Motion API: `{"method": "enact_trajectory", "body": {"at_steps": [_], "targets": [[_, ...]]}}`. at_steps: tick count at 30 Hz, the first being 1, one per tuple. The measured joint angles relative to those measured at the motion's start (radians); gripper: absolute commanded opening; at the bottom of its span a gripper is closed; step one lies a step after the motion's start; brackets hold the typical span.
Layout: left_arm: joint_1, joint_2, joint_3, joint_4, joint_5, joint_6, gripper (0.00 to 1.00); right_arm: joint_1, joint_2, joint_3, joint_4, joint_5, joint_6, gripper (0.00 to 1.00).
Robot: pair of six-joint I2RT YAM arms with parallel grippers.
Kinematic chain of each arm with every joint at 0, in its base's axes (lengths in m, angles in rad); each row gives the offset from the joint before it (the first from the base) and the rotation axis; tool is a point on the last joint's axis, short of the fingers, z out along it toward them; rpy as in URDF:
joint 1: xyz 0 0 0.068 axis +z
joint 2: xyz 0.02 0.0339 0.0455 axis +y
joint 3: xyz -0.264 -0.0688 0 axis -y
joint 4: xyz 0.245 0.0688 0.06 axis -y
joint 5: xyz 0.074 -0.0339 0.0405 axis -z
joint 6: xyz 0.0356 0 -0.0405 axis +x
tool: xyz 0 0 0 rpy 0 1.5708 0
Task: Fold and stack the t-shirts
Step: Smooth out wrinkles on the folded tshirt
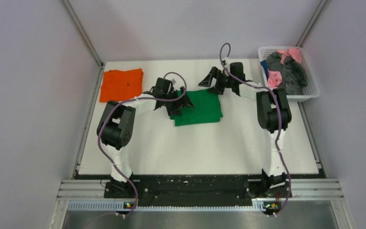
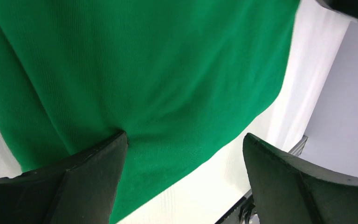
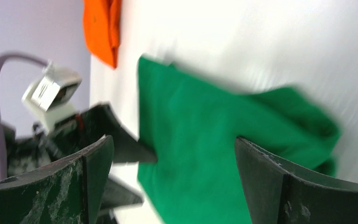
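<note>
The green t-shirt (image 1: 201, 107) lies folded into a rectangle at the table's middle. The orange t-shirt (image 1: 121, 84) lies folded flat at the back left. My left gripper (image 1: 179, 103) hovers over the green shirt's left edge, open, with only cloth (image 2: 144, 70) and table beneath its fingers (image 2: 88, 182). My right gripper (image 1: 211, 78) is open too, just behind the green shirt's far edge. In the right wrist view the green shirt (image 3: 205, 140) spreads below my wide-apart jaws, the orange shirt (image 3: 101, 28) sits further off, and my left gripper's fingers (image 3: 126, 149) touch the green cloth's edge.
A white basket (image 1: 311, 91) at the back right holds pink and dark grey garments (image 1: 286, 71). Grey walls close in the table on the left, back and right. A black rail (image 1: 195, 183) runs along the near edge.
</note>
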Motion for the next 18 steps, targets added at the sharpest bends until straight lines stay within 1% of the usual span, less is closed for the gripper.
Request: {"method": "enact_trajectory", "body": {"at_steps": [2, 5, 12, 15, 18], "targets": [[0.005, 0.005, -0.006, 0.030, 0.016, -0.008, 0.99, -0.005, 0.091, 0.084, -0.005, 0.021, 0.003, 0.99], [0.005, 0.005, -0.032, 0.077, 0.023, -0.010, 0.99, -0.014, 0.171, 0.143, 0.002, 0.016, 0.024, 0.99], [0.003, -0.043, -0.146, 0.213, 0.033, -0.018, 0.99, -0.018, 0.179, 0.135, 0.044, 0.009, 0.034, 0.99], [-0.007, -0.070, -0.162, 0.201, 0.019, -0.016, 0.99, -0.019, 0.178, 0.137, 0.040, 0.003, 0.032, 0.99], [-0.020, -0.099, -0.155, 0.136, -0.013, -0.016, 0.99, -0.018, 0.169, 0.161, -0.024, 0.007, 0.014, 0.99]]}}
